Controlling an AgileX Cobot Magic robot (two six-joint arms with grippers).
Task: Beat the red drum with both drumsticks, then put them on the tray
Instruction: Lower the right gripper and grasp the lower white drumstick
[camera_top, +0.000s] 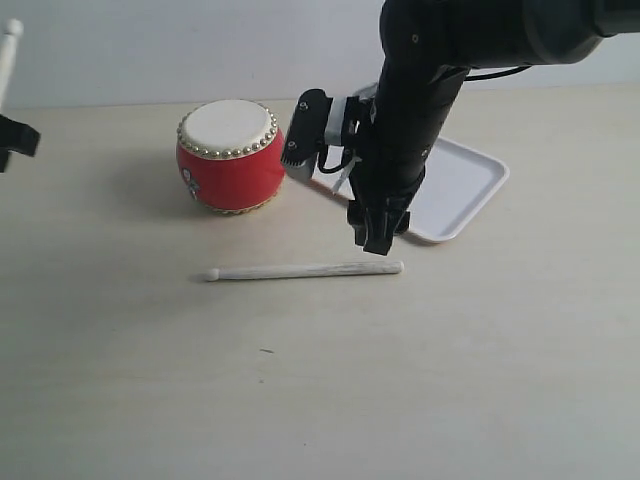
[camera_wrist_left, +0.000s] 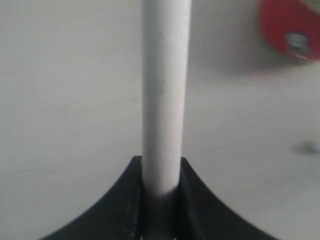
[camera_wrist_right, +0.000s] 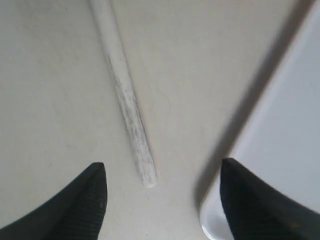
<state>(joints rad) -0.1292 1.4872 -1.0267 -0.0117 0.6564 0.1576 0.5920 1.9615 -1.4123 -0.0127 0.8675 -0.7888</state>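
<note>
Hovering with right claw (camera_top: 378, 238) spread wide over the butt end of the loose stick (camera_top: 305, 270), in the middle of the table (camera_top: 480, 380), before the drum (camera_top: 230, 160), beside the tray (camera_top: 472, 188); lower centred, then close. Gripping the other stick (camera_wrist_left: 165, 100) in left claw (camera_wrist_left: 160, 192).

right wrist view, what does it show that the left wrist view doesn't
Only the right wrist view: the open right gripper, the drumstick lying on the table, and a corner of the white tray. Only the left wrist view: the left gripper shut on the other drumstick, and part of the red drum. Both: the pale table.
</note>
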